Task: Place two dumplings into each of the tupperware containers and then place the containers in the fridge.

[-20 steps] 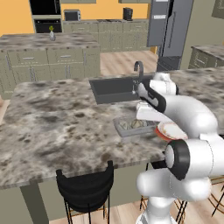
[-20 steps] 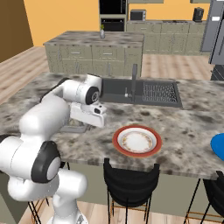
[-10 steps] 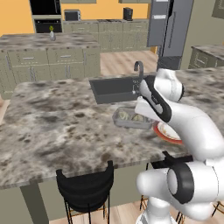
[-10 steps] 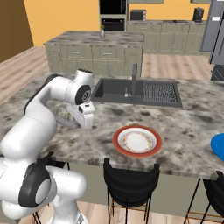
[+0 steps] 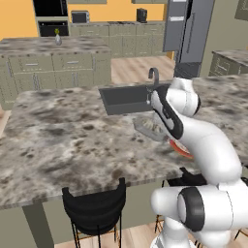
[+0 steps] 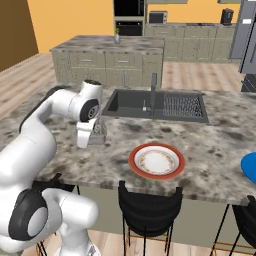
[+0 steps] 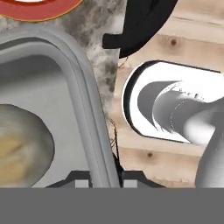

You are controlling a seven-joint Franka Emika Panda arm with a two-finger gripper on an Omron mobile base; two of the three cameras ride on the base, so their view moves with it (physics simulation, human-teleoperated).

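In the hand view my gripper (image 7: pixel 105 180) is shut on the rim of a grey tupperware container (image 7: pixel 65 78). Two pale dumplings lie inside it. From the left base view the container (image 5: pixel 147 128) hangs tilted just above the granite counter, in front of the sink, partly hidden by my arm. In the right base view my gripper (image 6: pixel 86 138) points down beside the container (image 6: pixel 99 135). The tall grey fridge (image 5: pixel 190 30) stands far back across the wooden floor, and its edge (image 6: pixel 248 37) shows at the right.
A white plate with a red-orange rim (image 6: pixel 156 161) lies on the counter (image 6: pixel 215 155) to the right of the container. A flat blue round thing (image 6: pixel 250 169) sits at the far right. The sink (image 6: pixel 159 105) with its tap is behind. Black stools (image 6: pixel 149 212) stand under the counter's front edge.
The arm has raised its elbow and carried the container up off the counter and slightly away from the plate. The gripper has stayed shut on the rim.
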